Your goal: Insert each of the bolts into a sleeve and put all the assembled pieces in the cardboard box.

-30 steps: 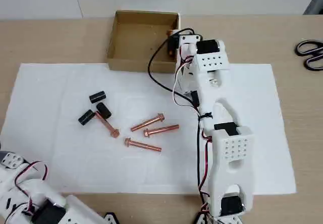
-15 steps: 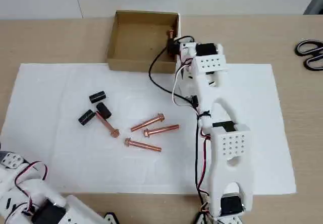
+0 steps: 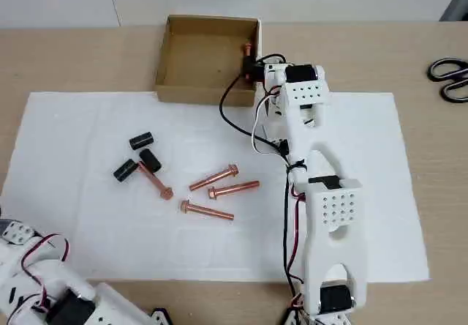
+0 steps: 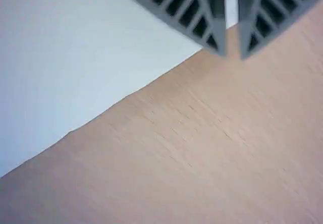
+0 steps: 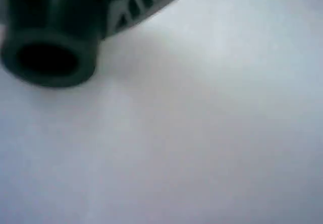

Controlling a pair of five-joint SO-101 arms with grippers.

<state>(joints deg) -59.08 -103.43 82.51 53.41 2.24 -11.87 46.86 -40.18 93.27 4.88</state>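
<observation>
Sleeve update: the right claw (image 3: 254, 67) is clamped on a black sleeve (image 5: 48, 57). Its wrist cam looks straight at the sleeve's open end, with a grey finger (image 5: 141, 2) pressed along the side. From overhead, that claw sits right at the right-hand wall of the cardboard box (image 3: 197, 94). A copper bolt (image 3: 247, 48) pokes out of the grip just inside that wall, over the box floor. Can't tell how deep the bolt sits in the sleeve.

Out on the white paper sheet (image 3: 88, 215) there are three loose sleeves (image 3: 142, 140) bunched on the left part and four loose bolts (image 3: 234, 189) nearer the middle. One of those bolts lies slanted with its end tucked between two of the sleeves. The other three lie close together, roughly side by side, apart from the sleeves.

As for the left claw (image 4: 232, 52), it hangs low over the wooden table (image 4: 202, 158) just by the paper's edge. Its fingers are pinched almost together with only a thin slit between them. A pair of scissors (image 3: 450, 78) lies at the far right of the table, well apart from everything else.
</observation>
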